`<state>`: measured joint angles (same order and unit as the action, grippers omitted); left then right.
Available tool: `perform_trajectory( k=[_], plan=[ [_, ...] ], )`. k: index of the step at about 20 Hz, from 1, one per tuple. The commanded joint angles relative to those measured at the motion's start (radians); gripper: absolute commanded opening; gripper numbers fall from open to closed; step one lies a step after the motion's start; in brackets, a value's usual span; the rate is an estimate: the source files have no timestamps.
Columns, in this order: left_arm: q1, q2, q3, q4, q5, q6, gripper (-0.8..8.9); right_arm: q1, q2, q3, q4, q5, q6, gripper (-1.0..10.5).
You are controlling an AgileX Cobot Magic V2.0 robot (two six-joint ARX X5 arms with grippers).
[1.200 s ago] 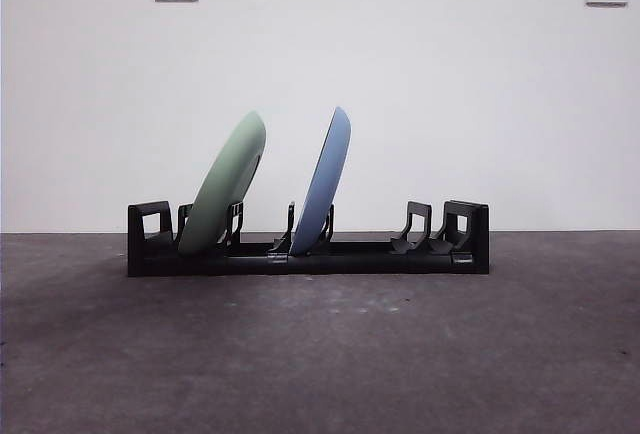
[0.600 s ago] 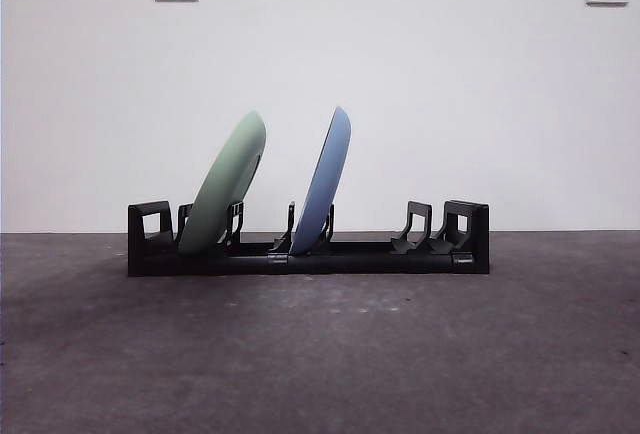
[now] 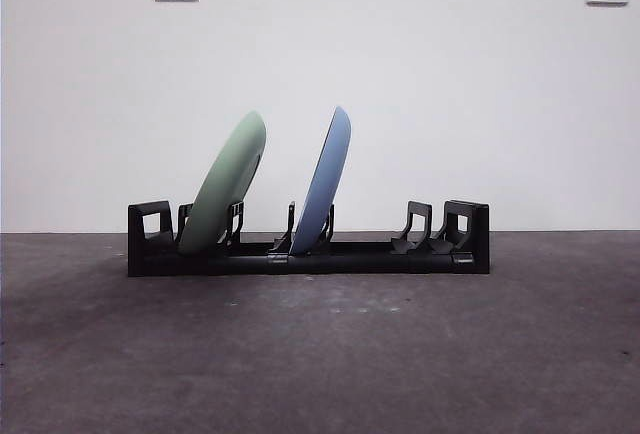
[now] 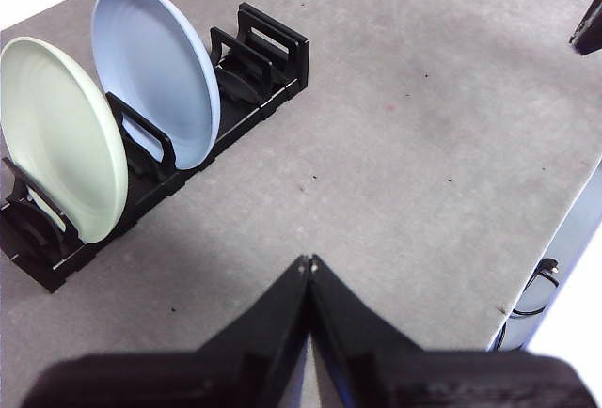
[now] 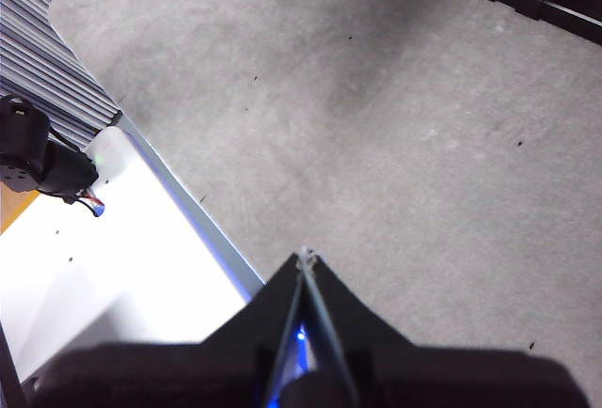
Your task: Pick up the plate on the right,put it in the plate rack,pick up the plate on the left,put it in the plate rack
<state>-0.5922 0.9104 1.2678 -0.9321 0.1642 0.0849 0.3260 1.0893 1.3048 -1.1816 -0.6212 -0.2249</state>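
Nothing has shifted across the last second of front views — both plates sit exactly as they did, and no arm enters that view. We see the green plate (image 3: 225,186) leaning in a slot near the 9 o'clock end of the plate rack (image 3: 308,254), and the blue plate (image 3: 323,184) propped in a slot just short of the rack's middle, both tilted toward 1 o'clock. The slots toward the 3 o'clock end are unfilled.

Our left tool (image 4: 309,261) hangs over bare table (image 4: 423,145), well apart from the rack, its jaws pressed together on nothing. Our right tool (image 5: 304,256) is likewise clenched and empty — it sits near the table edge, with only a sliver of the blue plate showing far off in its view.

We judge the task finished: both plates are racked, both arms are pulled back, and the stillness suggests nothing remains to place.
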Motion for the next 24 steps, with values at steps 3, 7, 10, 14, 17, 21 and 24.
perform_trajectory(
  k=[3, 7, 10, 14, 17, 21, 24],
  plan=[
    [-0.002, 0.0, -0.008, 0.003, 0.0, -0.002, -0.04, 0.002, -0.001, -0.008, 0.025, 0.018, -0.004, 0.0],
    [-0.002, 0.0, -0.008, 0.003, 0.0, -0.002, -0.04, 0.002, -0.001, -0.008, 0.058, 0.074, -0.005, 0.0],
    [-0.002, 0.0, -0.008, 0.004, 0.0, -0.003, -0.04, 0.002, -0.001, -0.008, 0.092, 0.135, -0.004, 0.0],
    [-0.002, 0.0, -0.008, 0.003, -0.001, -0.002, -0.04, 0.002, -0.001, -0.008, 0.135, 0.218, -0.005, 0.0],
    [-0.002, 0.0, -0.008, 0.008, -0.001, -0.002, -0.04, 0.002, -0.001, -0.008, 0.168, 0.288, -0.004, 0.0],
    [-0.002, 0.0, -0.008, 0.032, -0.009, 0.013, -0.04, 0.002, -0.001, -0.008, 0.203, 0.385, -0.004, 0.0],
    [0.007, 0.0, -0.008, 0.082, -0.037, 0.043, -0.04, 0.002, -0.001, -0.008, 0.203, 0.432, -0.004, 0.0]
  ],
)
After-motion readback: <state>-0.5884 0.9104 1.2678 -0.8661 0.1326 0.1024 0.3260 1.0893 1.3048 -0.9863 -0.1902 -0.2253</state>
